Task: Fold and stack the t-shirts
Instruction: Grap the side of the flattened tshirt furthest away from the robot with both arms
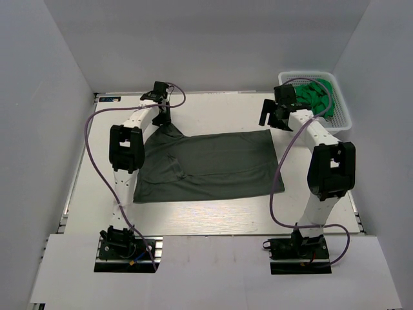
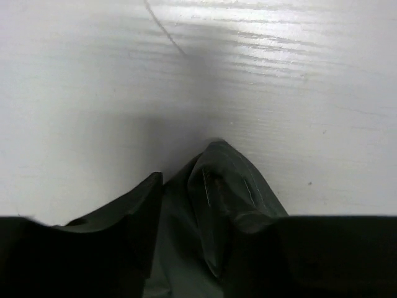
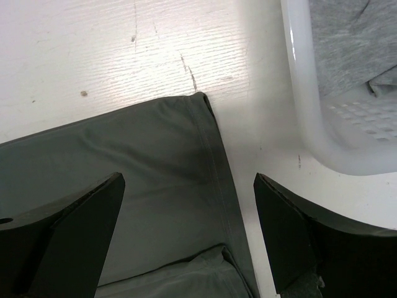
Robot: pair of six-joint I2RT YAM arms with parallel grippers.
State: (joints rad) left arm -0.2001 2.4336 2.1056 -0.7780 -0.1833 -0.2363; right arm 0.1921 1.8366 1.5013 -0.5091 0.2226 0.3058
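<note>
Charcoal grey across the middle: the t-shirt (image 1: 206, 165) is plain and dark, with tone-on-tone stitching along its hem, on a white table (image 1: 213, 216) showing faint wood grain and a few dark specks. Over in the corner there is a flash of emerald green from the shirts (image 1: 316, 93) piled in the white lattice basket (image 3: 307, 112), and the right wrist view catches a pale heathered grey cloth (image 3: 347, 37) in there too. The arms (image 1: 316, 137) are white with black joints, the fingers (image 3: 68, 242) are black, purple cables (image 1: 87, 152) loop round, and the walls (image 1: 39, 129) are pale grey.
</note>
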